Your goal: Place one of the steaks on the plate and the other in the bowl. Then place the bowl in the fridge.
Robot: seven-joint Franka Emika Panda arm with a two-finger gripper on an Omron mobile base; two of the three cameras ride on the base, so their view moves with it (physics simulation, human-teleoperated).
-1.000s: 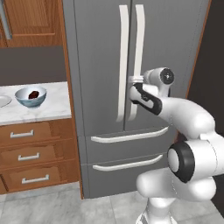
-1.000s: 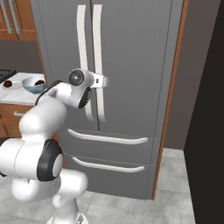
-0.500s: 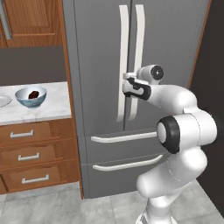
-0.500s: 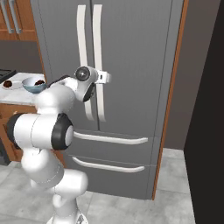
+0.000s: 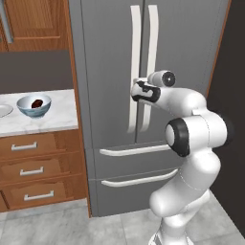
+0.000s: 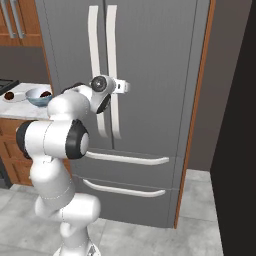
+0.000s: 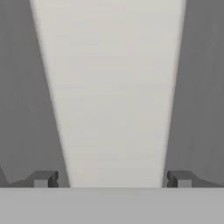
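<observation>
since the earlier frame, gripper (image 7: 112,179) has swung onto the fridge's (image 5: 105,57) right door handle (image 7: 109,87), jaws wide astride it; closing off-centre risks slipping, with steak (image 5: 36,103) waiting in bowl (image 5: 34,106) on the counter (image 5: 57,119).

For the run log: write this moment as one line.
phase: reaching fridge | end effector: open, straddling right door handle | doors: closed | bowl: on counter, steak inside

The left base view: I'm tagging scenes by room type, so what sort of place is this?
A rendered home kitchen, most likely: a tall grey fridge with pale handles, wooden drawers under a marble-look counter, and a bowl holding a steak.
</observation>
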